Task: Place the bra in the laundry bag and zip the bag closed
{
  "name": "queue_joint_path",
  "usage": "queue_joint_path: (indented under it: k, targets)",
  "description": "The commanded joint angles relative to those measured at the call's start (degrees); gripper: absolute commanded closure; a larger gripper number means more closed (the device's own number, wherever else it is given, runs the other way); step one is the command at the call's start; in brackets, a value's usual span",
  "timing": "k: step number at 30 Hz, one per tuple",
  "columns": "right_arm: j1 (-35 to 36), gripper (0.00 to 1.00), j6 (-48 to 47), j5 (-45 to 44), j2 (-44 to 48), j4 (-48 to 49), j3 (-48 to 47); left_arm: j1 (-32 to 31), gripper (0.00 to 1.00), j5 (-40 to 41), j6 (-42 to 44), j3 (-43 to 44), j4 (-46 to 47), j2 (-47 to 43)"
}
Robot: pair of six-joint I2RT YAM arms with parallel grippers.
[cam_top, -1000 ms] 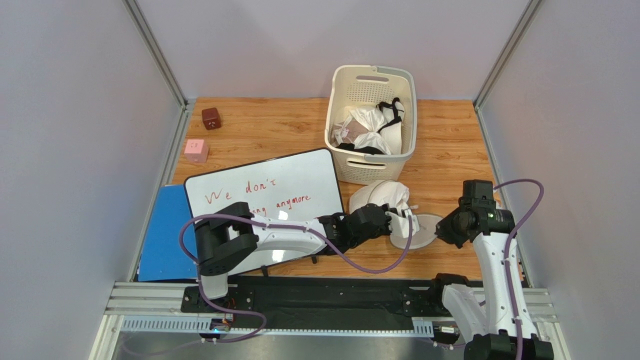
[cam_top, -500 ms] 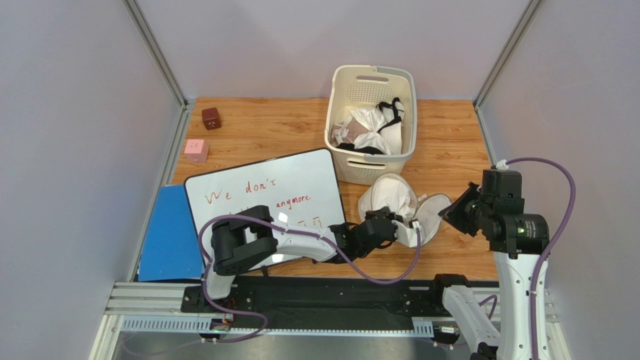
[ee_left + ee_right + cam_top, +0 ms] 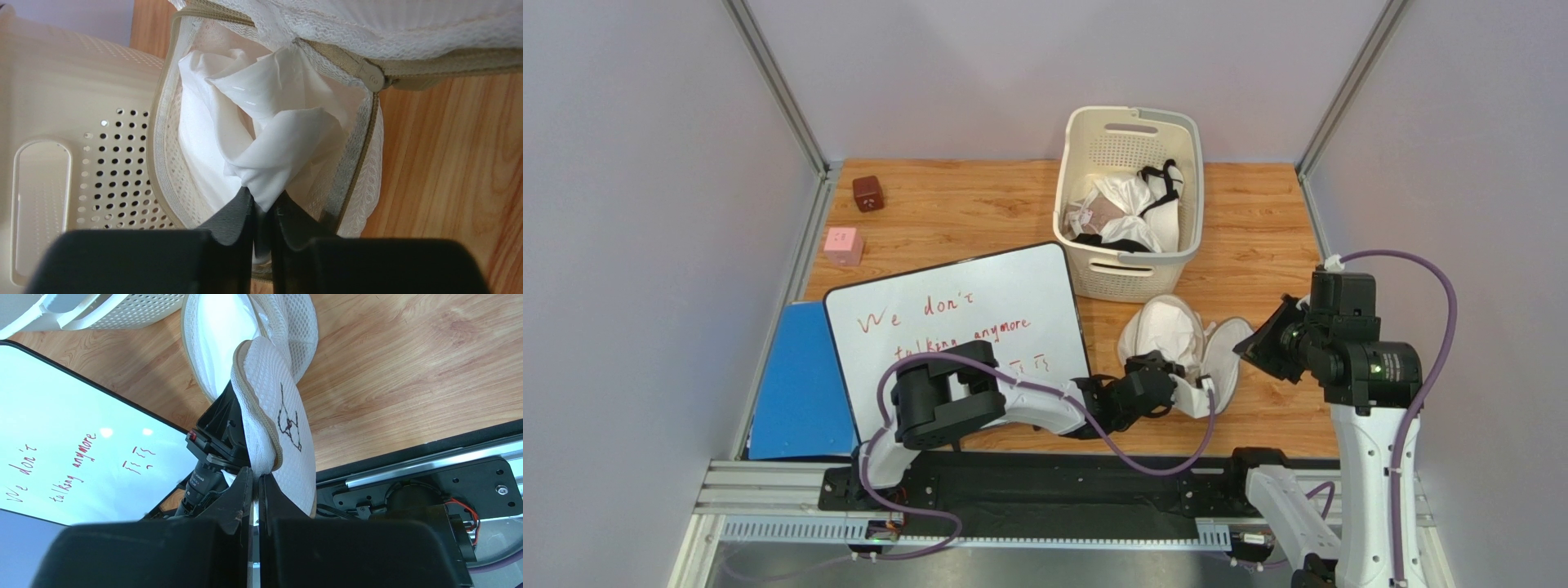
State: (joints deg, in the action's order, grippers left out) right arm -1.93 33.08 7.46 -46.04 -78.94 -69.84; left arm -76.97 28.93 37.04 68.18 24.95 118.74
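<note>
The round cream mesh laundry bag (image 3: 1225, 347) stands open on the wood, just in front of the basket. The white bra (image 3: 270, 135) lies bunched inside the bag's far half (image 3: 166, 153). My left gripper (image 3: 1173, 382) is shut on a fold of the bra, at the bag's mouth, and in its wrist view the jaws (image 3: 263, 211) pinch white fabric. My right gripper (image 3: 1257, 342) is shut on the rim of the bag's near half (image 3: 288, 416), holding that flap lifted. The bag's zipper rim (image 3: 374, 76) shows beige.
A cream slatted basket (image 3: 1127, 257) with other garments stands just behind the bag. A whiteboard (image 3: 952, 325) with red writing lies to the left over a blue board (image 3: 790, 380). Two small cubes (image 3: 868, 192) sit at the far left. Grey walls close both sides.
My right gripper rose and lifted the bag's near flap upright. My left arm slid right and pushed the bra deeper into the bag.
</note>
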Motion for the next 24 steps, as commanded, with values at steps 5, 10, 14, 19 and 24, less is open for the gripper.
queue_joint_path:
  k: [5, 10, 14, 19, 24]
  targets:
    - [0.3, 1.0, -0.5, 2.2, 0.0, -8.8, -2.6, 0.7, 0.53, -7.0, -5.7, 2.8, -10.6, -5.8]
    - [0.3, 1.0, -0.5, 1.9, 0.2, -8.7, -2.2, 0.9, 0.49, -9.9, -8.2, 2.2, -15.3, -10.1]
    - [0.3, 1.0, -0.5, 2.0, 0.1, -8.5, -2.2, 1.4, 0.39, -11.3, -9.5, 1.2, -17.4, -12.7]
    - [0.3, 1.0, -0.5, 1.9, 0.0, -8.3, -2.1, 1.8, 0.29, -14.8, -9.9, -0.2, -19.6, -16.1]
    - [0.3, 1.0, -0.4, 2.0, -0.5, -8.1, -2.1, 1.9, 0.28, -18.3, -10.0, -2.8, -23.4, -20.9]
